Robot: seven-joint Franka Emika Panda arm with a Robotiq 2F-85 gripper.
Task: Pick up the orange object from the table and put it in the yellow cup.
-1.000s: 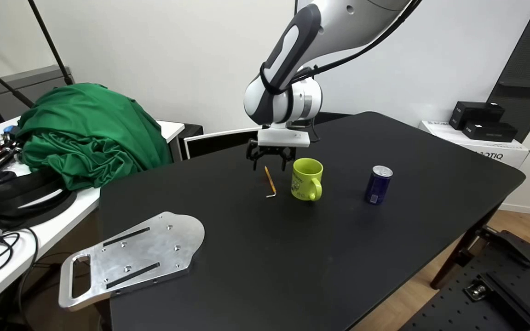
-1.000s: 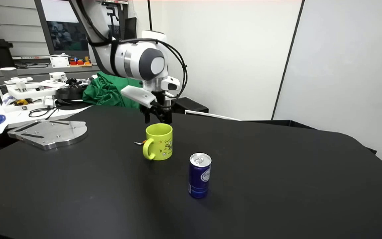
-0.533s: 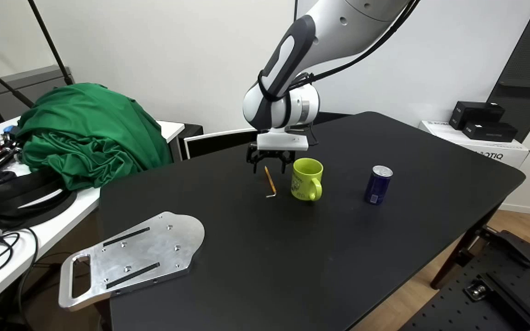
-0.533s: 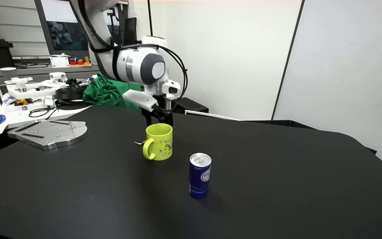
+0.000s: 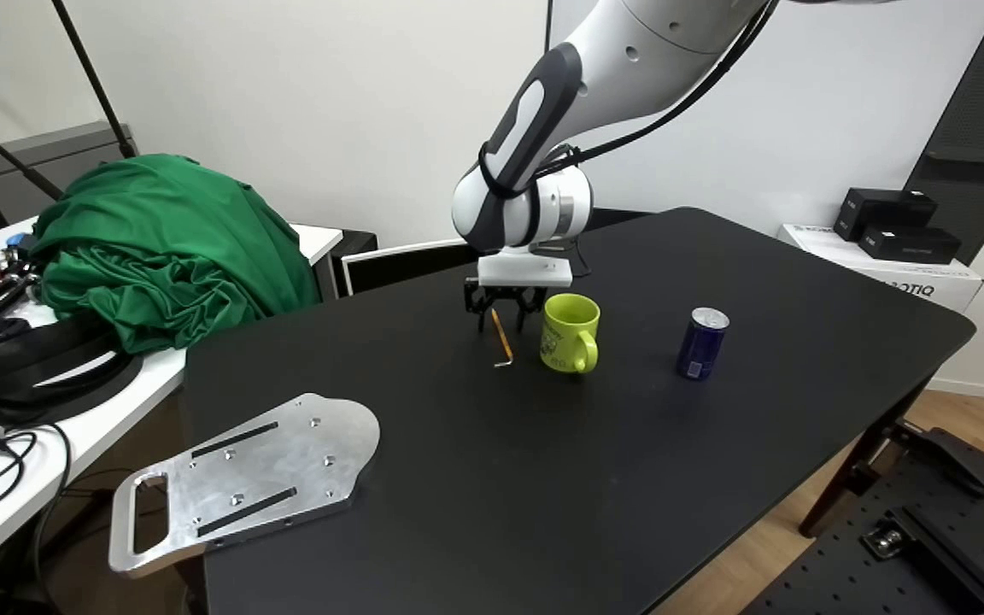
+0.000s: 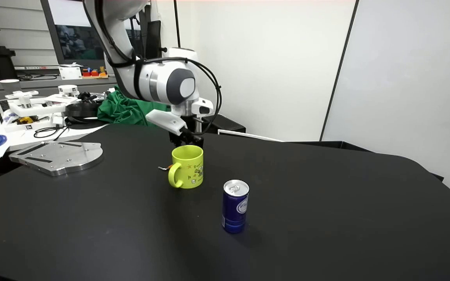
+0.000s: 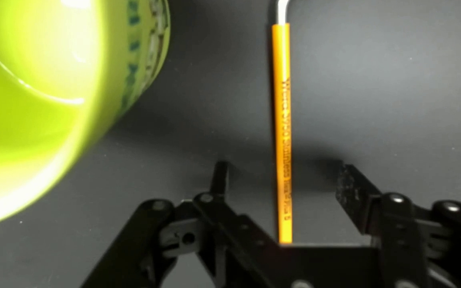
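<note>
Orange sleeving covers most of the hex key (image 7: 282, 120), which lies flat on the matte black tabletop (image 5: 458, 478) just beside the yellow-green mug (image 5: 565, 342), its bent bare-metal end pointing away from me. Over the past second I have come lower, and my fingers (image 7: 356, 198) have drawn somewhat closer together, while key and mug have stayed put. I take that as lining up for the grasp: in the wrist view the key runs between the two sides of my claw (image 7: 283, 176), nearer its plain end than its bent one, with dark surface showing on either side. So I hold nothing; I stand moderately wide, narrower than a second ago. Picking and dropping both lie ahead, and a shank this thin will, I expect, need me right down at the tabletop before I squeeze. The finger on the mug's side seems to have little spare room, so a sideways drift could nudge the mug. As for pose, my arm (image 5: 629, 85) slants down from the top of an exterior view and aims the claw straight down; in an exterior view my wrist (image 6: 170, 84) sits beyond the mug, which screens my fingertips there, and whether they touch the tabletop I cannot tell.
</note>
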